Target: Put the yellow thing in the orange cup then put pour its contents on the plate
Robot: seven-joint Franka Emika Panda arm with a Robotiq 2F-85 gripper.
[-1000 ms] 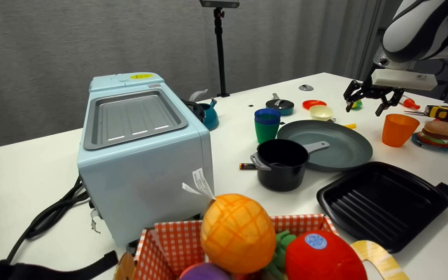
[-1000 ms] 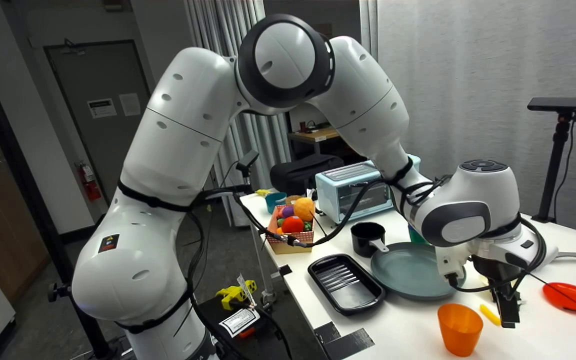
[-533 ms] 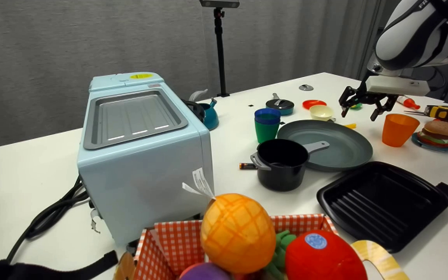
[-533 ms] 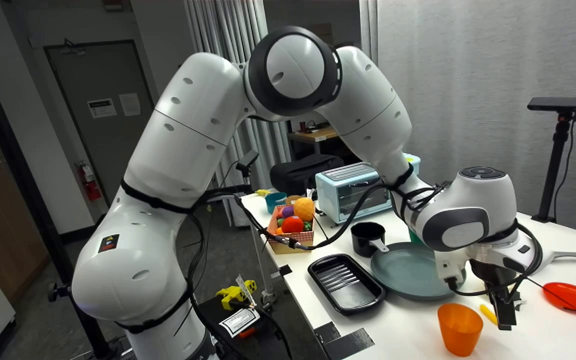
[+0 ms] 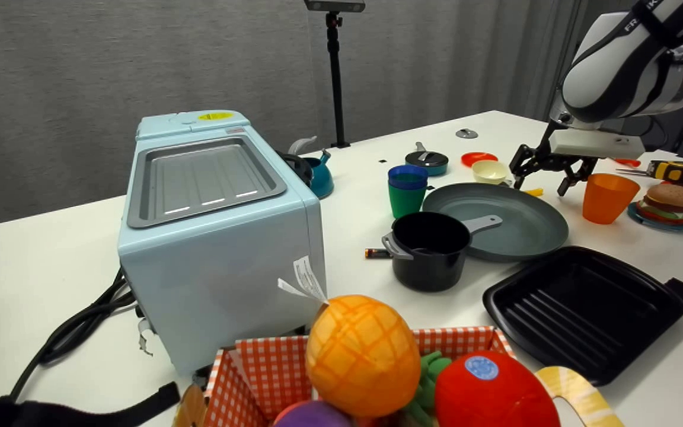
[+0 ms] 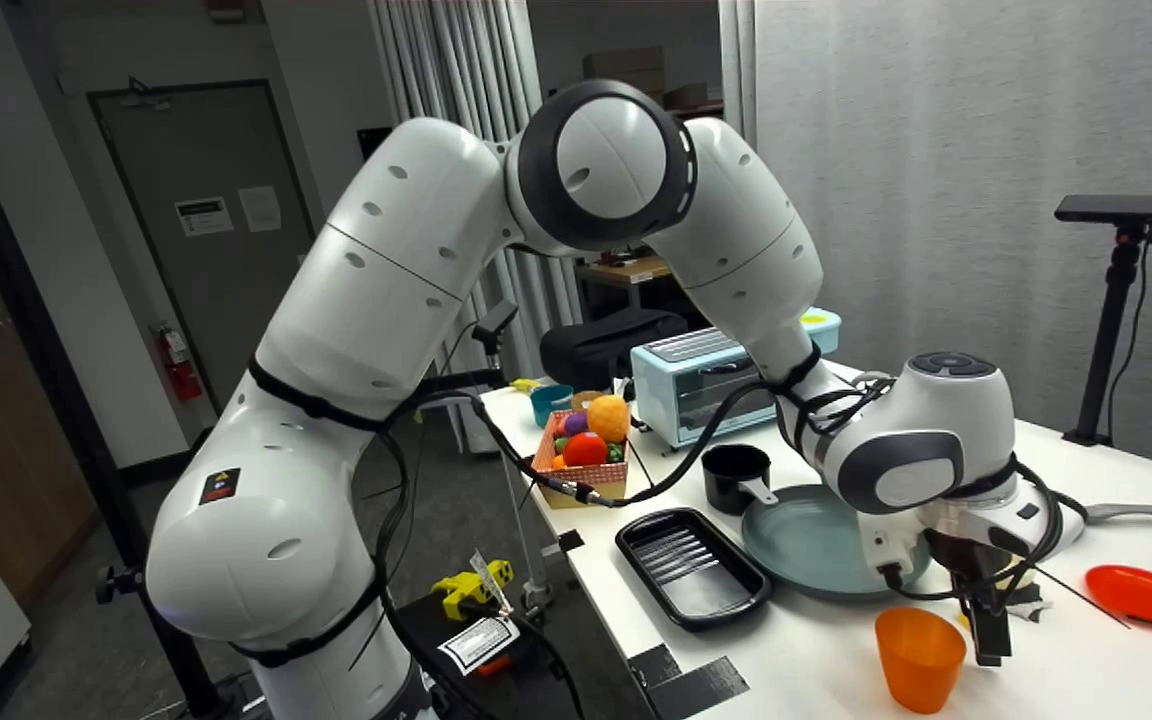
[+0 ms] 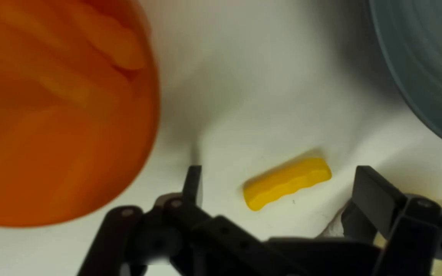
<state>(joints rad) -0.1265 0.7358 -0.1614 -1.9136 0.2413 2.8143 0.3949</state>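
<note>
Yellow and short, the stick lies on the white table. My gripper, spread wide and holding nothing, frames it in the wrist view. Nearby stands the orange cup, dim pieces inside; the grey plate sits near too, apart from both.

There is one loose yellow stick, one orange cup, one blue cup, one green cup, one wide grey plate, one black pot and one black tray. Add one oven, one kettle, one burger and one basket. The pieces inside the orange cup are too blurred to count
</note>
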